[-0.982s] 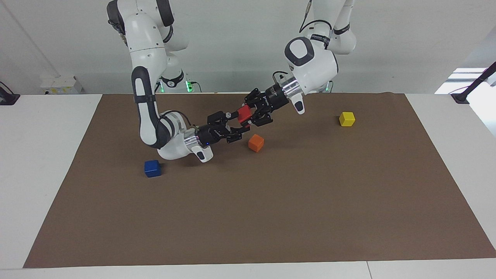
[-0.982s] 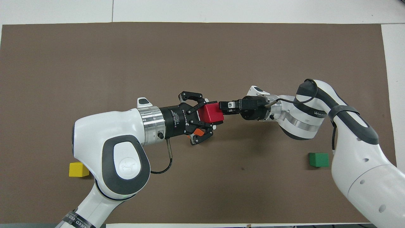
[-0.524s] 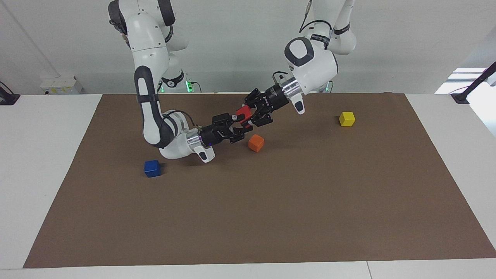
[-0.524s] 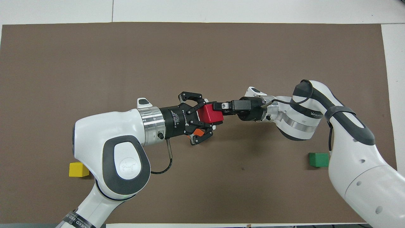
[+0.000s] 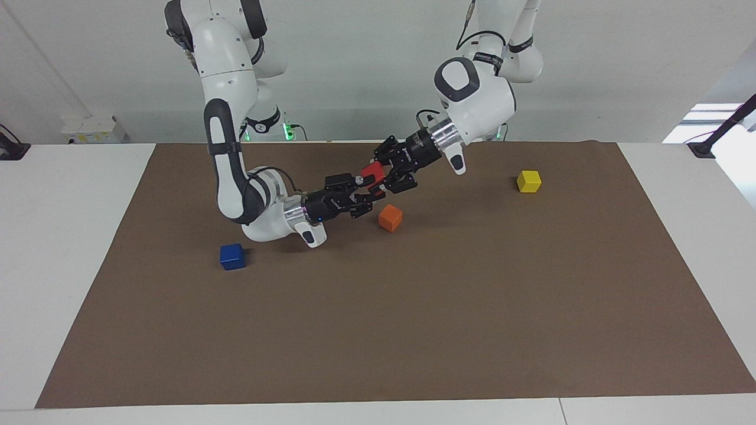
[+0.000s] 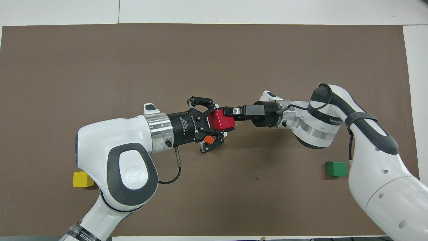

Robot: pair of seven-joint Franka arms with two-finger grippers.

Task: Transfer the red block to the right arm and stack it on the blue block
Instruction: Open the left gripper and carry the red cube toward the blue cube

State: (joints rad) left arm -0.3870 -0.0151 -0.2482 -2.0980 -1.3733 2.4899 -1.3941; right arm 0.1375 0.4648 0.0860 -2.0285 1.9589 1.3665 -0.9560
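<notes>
Plain-faced cubic red block (image 6: 224, 119) between end effectors

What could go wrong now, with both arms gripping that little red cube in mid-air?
1. Both the left gripper and the right gripper are shut on the red block; if either arm pulls before the left lets go, the cube might twist or slip out.
2. A dropped cube would likely land by the orange block, not the blue block.
</notes>
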